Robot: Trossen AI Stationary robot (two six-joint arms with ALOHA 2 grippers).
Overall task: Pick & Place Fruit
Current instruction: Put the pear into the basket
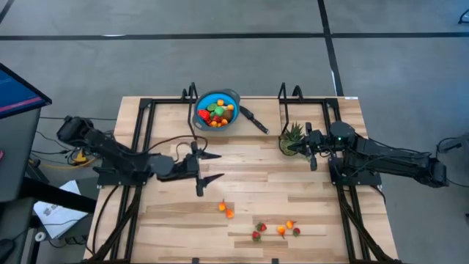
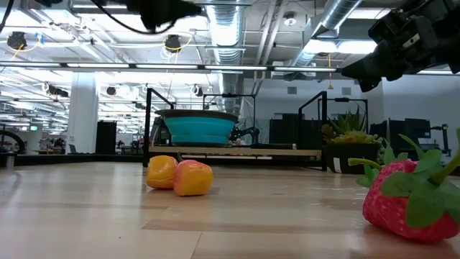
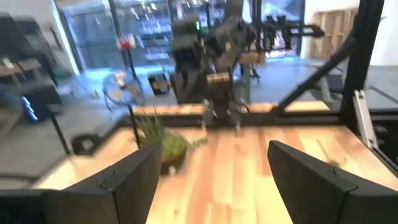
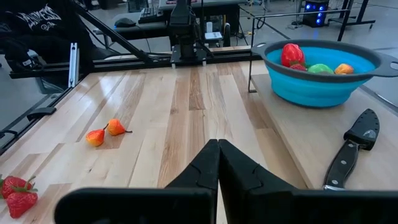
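Bumpy red strawberry (image 2: pixel 410 198) w/ green leaves on grained wood table (image 2: pixel 215 223).

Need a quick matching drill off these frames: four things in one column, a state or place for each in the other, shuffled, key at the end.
Things:
1. left gripper
2. right gripper
3. blue bowl
4. knife

Descriptions:
A. lying flat on the table beside the bowl
B. open, empty, over the middle of the table
C. holding several fruits, far edge of the table
D. shut, empty, next to the potted plant

Pairs: 1-B, 2-D, 3-C, 4-A
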